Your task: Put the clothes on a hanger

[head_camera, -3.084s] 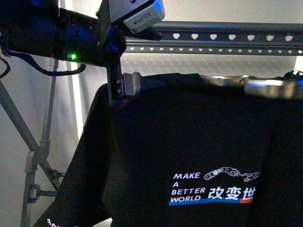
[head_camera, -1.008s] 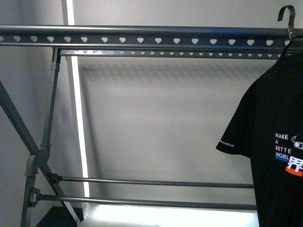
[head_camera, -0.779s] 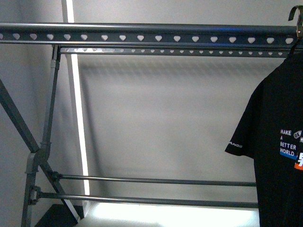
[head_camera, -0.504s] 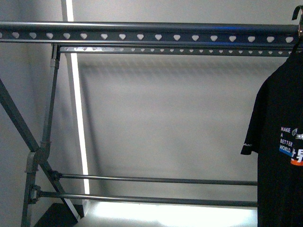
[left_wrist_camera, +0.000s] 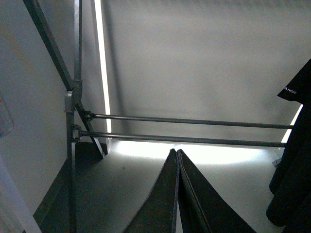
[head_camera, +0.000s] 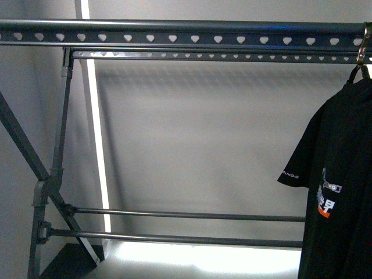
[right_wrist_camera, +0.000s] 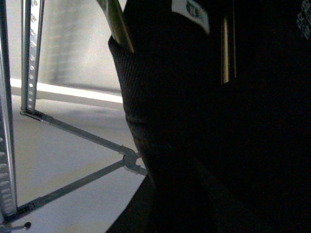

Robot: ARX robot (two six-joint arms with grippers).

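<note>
The black T-shirt (head_camera: 340, 186) hangs at the far right of the front view from a small wire hanger whose hook (head_camera: 364, 43) sits at the grey rack's top rail (head_camera: 174, 38) with heart-shaped holes. Its print is turned edge-on. The shirt fills the right wrist view (right_wrist_camera: 218, 121), where the right gripper is shut on it and its fingers are hidden in the dark cloth. The left gripper (left_wrist_camera: 177, 153) is shut and empty, pointing at the rack's lower bars (left_wrist_camera: 184, 121), with the shirt's sleeve (left_wrist_camera: 296, 90) off to the side. Neither arm shows in the front view.
The rack's slanted legs (head_camera: 35, 168) stand at the left, with two low crossbars (head_camera: 186, 218) between them. A bright light strip (head_camera: 96, 128) runs up the wall behind. The rack's leg brace (right_wrist_camera: 129, 160) shows in the right wrist view.
The shirt has moved right along the rail, away from the centre, and has turned so its print faces sideways. The left arm has left the front view.
</note>
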